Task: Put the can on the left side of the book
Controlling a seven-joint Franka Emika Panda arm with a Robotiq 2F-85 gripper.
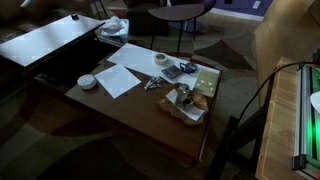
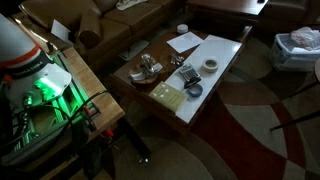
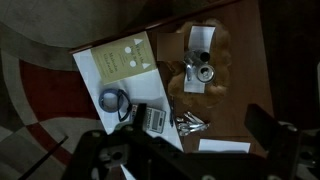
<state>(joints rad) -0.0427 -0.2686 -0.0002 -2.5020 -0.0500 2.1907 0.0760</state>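
The can (image 3: 203, 72) is a small shiny metal cylinder standing on flat white paper over a brown, wavy-edged tray on the wooden table (image 3: 235, 105). It also shows in both exterior views (image 1: 183, 96) (image 2: 148, 67). The book (image 3: 125, 58), thin with a yellowish-green cover, lies beside it on a white surface; it shows in both exterior views (image 1: 206, 80) (image 2: 170, 97). In the wrist view the can is right of the book, a small gap between them. My gripper (image 3: 195, 138) hangs high above the table, its dark fingers spread wide, open and empty.
A dark calculator-like slab (image 3: 150, 119), a ring-shaped tape roll (image 3: 113, 99), a small metal cluster (image 3: 190, 124) and a white paper sheet (image 3: 225, 146) lie near the book. A white disc (image 1: 88, 81) sits at a table end. A patterned rug surrounds the table.
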